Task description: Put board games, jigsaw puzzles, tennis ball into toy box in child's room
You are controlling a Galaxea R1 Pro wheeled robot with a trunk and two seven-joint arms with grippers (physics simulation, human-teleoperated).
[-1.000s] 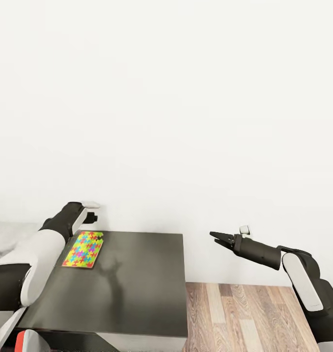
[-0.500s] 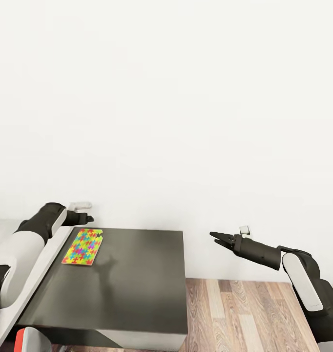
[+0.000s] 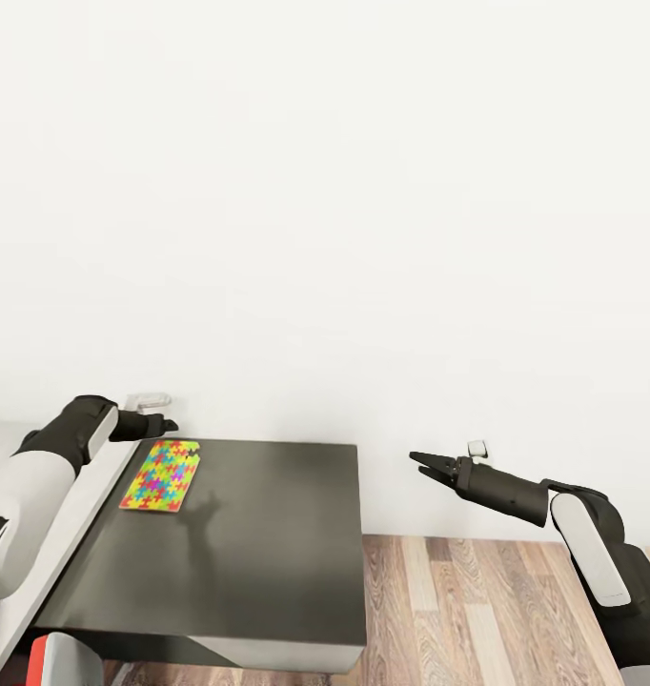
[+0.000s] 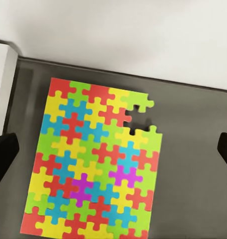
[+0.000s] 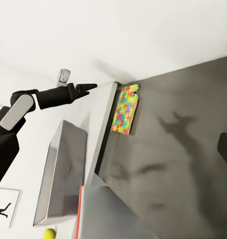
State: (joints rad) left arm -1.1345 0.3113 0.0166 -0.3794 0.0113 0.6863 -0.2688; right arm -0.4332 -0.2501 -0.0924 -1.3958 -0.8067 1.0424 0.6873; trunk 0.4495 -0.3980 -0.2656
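Grippers empty, one jigsaw puzzle on the dark wing of the table.

Nearest me, my right gripper [image 3: 422, 464] hangs over the wood floor [image 3: 497, 610] off the table's [image 3: 268, 553] right edge, fingers spread wide, holding nothing. Farther back, my left gripper [image 3: 169, 426] hovers above the far left corner with its fingers [image 4: 4, 154] spread wide, clear of the jigsaw puzzle [image 4: 93, 164] lying flat beneath it near the white wall [image 3: 325, 191]. From the right wrist I see the tennis ball [image 5: 49, 233].
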